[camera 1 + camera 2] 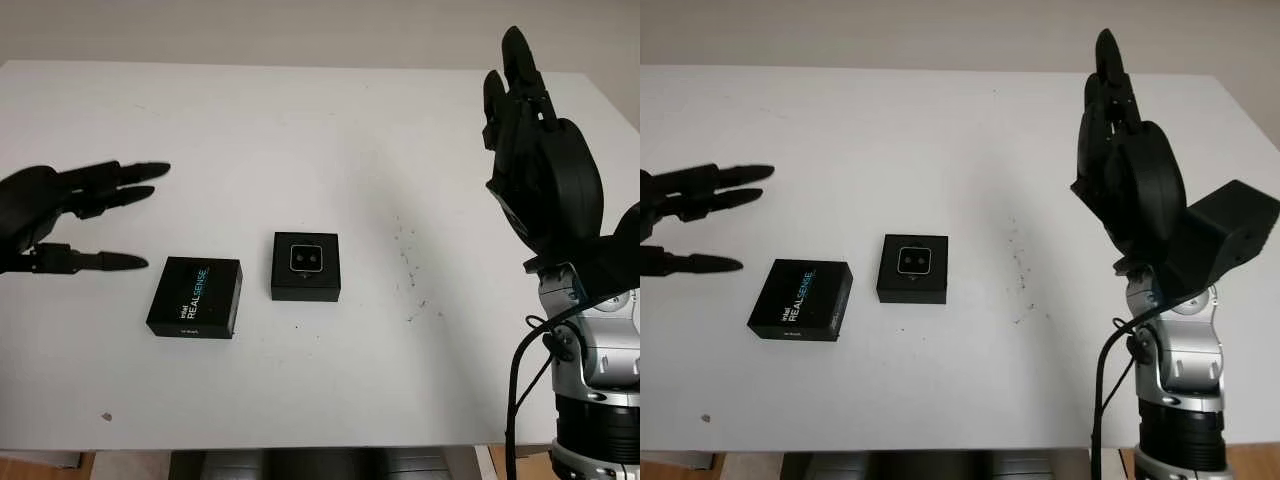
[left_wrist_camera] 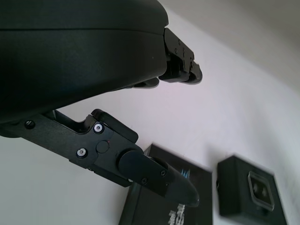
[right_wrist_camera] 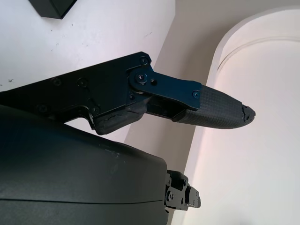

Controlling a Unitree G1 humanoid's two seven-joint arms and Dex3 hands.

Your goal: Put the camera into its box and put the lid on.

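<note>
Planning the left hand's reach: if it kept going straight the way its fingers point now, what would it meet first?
Probably nothing: the open left hand points across bare table, passing behind the lid and the box holding the camera. Height is unclear.

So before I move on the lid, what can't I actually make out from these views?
- Box with camera: head views too small to tell whether it is fully seated.
- Lid: small print under RealSense unreadable; in the left wrist view the left hand covers part, the edge cuts the rest.
- Right hand, open, raised: its back hides the palm.
</note>
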